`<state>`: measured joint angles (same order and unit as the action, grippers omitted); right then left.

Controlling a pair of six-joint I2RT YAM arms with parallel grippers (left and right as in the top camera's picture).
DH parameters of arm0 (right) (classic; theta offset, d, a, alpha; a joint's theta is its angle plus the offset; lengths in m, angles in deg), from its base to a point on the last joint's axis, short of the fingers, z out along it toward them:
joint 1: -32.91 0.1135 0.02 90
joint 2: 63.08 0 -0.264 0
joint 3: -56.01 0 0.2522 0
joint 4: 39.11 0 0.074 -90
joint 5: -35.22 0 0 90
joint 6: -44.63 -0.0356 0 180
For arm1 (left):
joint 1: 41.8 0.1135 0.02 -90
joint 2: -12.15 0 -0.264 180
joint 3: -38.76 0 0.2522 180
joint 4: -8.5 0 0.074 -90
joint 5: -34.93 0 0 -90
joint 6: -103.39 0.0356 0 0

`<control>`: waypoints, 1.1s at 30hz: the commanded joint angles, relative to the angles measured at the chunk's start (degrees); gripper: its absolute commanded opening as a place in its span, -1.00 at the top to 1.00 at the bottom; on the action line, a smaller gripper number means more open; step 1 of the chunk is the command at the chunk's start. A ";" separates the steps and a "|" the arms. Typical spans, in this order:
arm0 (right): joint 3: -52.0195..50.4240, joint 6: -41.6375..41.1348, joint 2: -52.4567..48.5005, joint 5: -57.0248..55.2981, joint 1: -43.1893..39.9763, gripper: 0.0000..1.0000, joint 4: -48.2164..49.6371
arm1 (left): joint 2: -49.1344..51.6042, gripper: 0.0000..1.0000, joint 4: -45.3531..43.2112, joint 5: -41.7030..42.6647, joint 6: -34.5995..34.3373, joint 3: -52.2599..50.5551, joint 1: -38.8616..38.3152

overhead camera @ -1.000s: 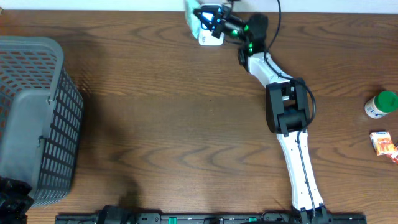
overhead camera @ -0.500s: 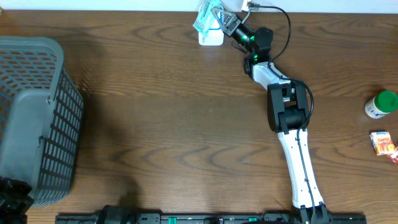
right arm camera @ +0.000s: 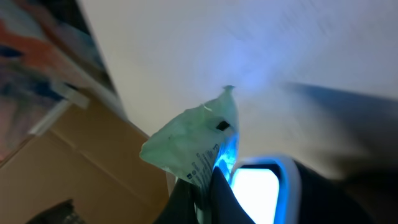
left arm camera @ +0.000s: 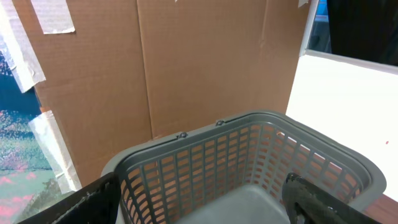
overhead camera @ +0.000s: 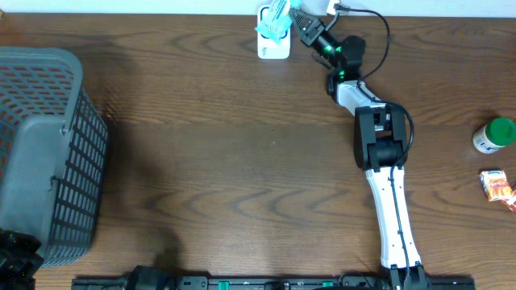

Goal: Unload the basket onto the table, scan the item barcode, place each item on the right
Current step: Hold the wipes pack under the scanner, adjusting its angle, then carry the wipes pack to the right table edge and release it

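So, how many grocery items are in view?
4: the green pouch held at the scanner; the green-capped bottle at the right edge; the orange and red packets beside it. More may hide in the basket.

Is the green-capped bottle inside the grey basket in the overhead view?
No, the green-capped bottle is on the table at the right edge, across from the grey basket at the left.

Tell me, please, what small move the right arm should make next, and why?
Probably turn the packet so its printed face meets the scanner: the right tool holds the packet over it, and the wrist view shows the lit window beside the packet's edge, not facing its print.
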<state>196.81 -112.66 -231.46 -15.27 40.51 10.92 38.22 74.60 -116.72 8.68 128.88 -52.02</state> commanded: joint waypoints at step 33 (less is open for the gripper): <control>34.10 30.14 38.51 -55.63 6.32 0.98 -118.62 | -0.39 -0.66 -0.07 -0.57 -0.31 -0.13 0.17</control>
<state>229.68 -98.17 -198.70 -34.44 45.42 -100.20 38.09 74.69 -116.74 8.70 128.75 -52.02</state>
